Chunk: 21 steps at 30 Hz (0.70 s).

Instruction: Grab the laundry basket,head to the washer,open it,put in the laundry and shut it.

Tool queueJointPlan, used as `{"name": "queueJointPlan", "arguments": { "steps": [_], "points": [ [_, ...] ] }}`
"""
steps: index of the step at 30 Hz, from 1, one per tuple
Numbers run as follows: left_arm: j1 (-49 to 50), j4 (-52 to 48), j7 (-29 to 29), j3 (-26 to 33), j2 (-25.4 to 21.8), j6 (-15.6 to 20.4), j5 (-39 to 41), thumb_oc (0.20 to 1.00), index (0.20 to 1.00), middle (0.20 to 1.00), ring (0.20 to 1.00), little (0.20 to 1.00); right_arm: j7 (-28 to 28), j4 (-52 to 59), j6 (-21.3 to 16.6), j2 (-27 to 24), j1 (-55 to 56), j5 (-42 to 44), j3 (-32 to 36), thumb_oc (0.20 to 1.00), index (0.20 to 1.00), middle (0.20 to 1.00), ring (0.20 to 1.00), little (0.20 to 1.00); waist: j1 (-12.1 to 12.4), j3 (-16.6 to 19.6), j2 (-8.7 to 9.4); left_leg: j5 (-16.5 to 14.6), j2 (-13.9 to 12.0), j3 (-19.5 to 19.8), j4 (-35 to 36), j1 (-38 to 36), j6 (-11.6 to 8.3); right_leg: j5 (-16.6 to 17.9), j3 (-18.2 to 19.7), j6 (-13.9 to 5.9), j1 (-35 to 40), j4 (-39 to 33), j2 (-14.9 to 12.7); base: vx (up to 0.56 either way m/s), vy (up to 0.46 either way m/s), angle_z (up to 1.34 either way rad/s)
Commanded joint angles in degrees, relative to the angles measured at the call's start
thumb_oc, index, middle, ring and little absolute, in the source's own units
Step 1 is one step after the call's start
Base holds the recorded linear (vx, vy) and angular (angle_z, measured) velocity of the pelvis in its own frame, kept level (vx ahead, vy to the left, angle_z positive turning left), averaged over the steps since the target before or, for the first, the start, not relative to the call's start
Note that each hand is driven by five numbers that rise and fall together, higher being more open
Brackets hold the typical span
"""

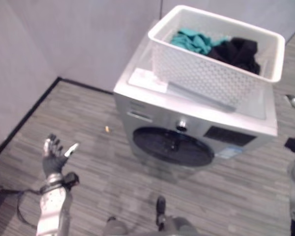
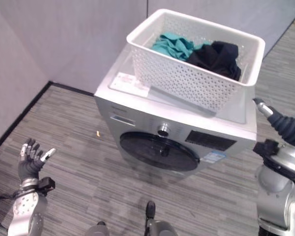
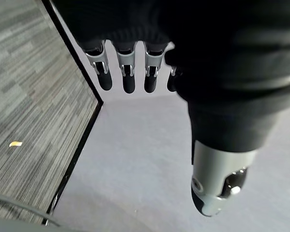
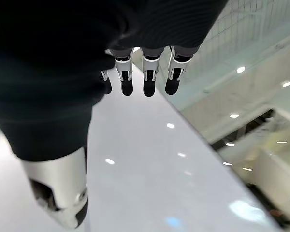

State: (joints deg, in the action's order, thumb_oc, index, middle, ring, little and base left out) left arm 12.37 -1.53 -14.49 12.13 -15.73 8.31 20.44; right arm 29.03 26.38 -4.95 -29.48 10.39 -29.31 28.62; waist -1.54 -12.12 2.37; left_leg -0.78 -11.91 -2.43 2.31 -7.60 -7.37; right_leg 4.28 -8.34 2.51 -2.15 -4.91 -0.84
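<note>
A: Left eye view first. Where was the laundry basket [image 1: 214,59]?
B: It sat on top of the washer [image 1: 187,132], toward the top's back right corner, holding a teal garment [image 1: 191,40] beside a black garment [image 1: 238,51]. The washer's round door [image 1: 172,146] was closed. The left hand [image 1: 54,156] hung over the floor [image 1: 88,182], well apart from the washer, fingers spread and holding nothing.

A: Right eye view?
B: Same scene. The right hand [image 2: 285,125] was just beside the washer's right edge, with a fingertip raised near the basket's corner; I couldn't tell its fingers from here. A small orange scrap [image 2: 98,133] lay on the floor.

A: Left wrist view?
B: The left hand's fingers [image 3: 129,72] were straight and empty, above the floor near the wall [image 3: 145,169].

A: Right wrist view?
B: Its fingers [image 4: 149,77] were straight too, gripping nothing, pointing up, with a glossy wall and ceiling lights past them.
</note>
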Motion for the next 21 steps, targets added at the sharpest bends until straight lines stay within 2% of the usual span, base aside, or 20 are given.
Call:
{"name": "queueJointPlan", "arguments": {
  "steps": [1,3,5,8,13,21],
  "points": [
    [3.2,0.0,-0.3,2.6,-2.8,3.3,-0.5,1.000,1.000,1.000,1.000,1.000,-2.1,-4.5,-0.5,-0.1,10.3,-0.4,2.8,1.000,1.000,1.000,1.000,1.000,-1.3,6.7,-2.74,1.2,-0.4,-0.7,0.8,4.4,2.21,-8.0,1.4,-6.51,5.4,2.7,-3.3,-0.04,0.133,-0.01],
    [4.0,0.4,-0.2,2.6,-2.3,3.3,-0.3,1.000,1.000,1.000,1.000,1.000,-2.2,-5.4,-0.2,0.8,12.9,-0.3,3.8,1.000,1.000,1.000,1.000,1.000,-1.5,6.7,-2.95,0.9,-0.4,-1.5,1.2,3.6,2.17,-7.5,1.8,-6.77,5.6,2.4,-3.5,-0.03,0.107,-0.29],
    [5.3,1.5,-0.2,3.4,-1.4,3.5,0.7,1.000,1.000,1.000,1.000,1.000,-2.1,-6.4,0.3,1.9,14.9,-0.4,5.5,1.000,1.000,1.000,1.000,1.000,-2.7,6.5,-3.00,-0.3,0.1,-2.6,1.1,2.7,2.45,-6.1,3.0,-7.45,5.0,2.5,-4.1,-0.04,0.105,-0.40],
    [5.7,2.1,-0.1,3.4,-1.4,4.1,0.8,1.000,1.000,1.000,1.000,1.000,-1.8,-8.0,0.5,2.0,15.5,-1.0,5.8,1.000,1.000,1.000,1.000,1.000,-3.0,6.3,-2.85,-2.0,0.8,-4.6,0.6,1.7,3.17,-4.7,5.2,-8.22,3.9,2.5,-4.9,-0.07,0.127,-0.49],
    [6.3,4.8,1.6,0.1,-2.7,3.9,-2.3,1.000,1.000,1.000,1.000,1.000,-4.9,-13.3,-0.7,3.2,18.4,2.1,0.5,1.000,1.000,1.000,1.000,1.000,-3.4,5.8,-2.58,-4.0,2.4,-6.8,0.1,0.6,4.67,-2.9,7.9,-9.69,1.5,3.2,-6.2,-0.07,0.118,-0.40],
    [8.1,11.4,3.0,-6.8,-3.4,3.8,-6.0,1.000,1.000,1.000,1.000,1.000,-6.1,-21.4,-2.9,3.6,19.7,8.0,-5.9,1.000,1.000,1.000,1.000,1.000,-3.5,5.7,-1.85,-4.0,4.3,-7.1,2.0,-0.8,5.94,-2.0,9.2,-10.82,1.0,3.0,-7.5,-0.03,0.059,-0.10]
  ]
}}
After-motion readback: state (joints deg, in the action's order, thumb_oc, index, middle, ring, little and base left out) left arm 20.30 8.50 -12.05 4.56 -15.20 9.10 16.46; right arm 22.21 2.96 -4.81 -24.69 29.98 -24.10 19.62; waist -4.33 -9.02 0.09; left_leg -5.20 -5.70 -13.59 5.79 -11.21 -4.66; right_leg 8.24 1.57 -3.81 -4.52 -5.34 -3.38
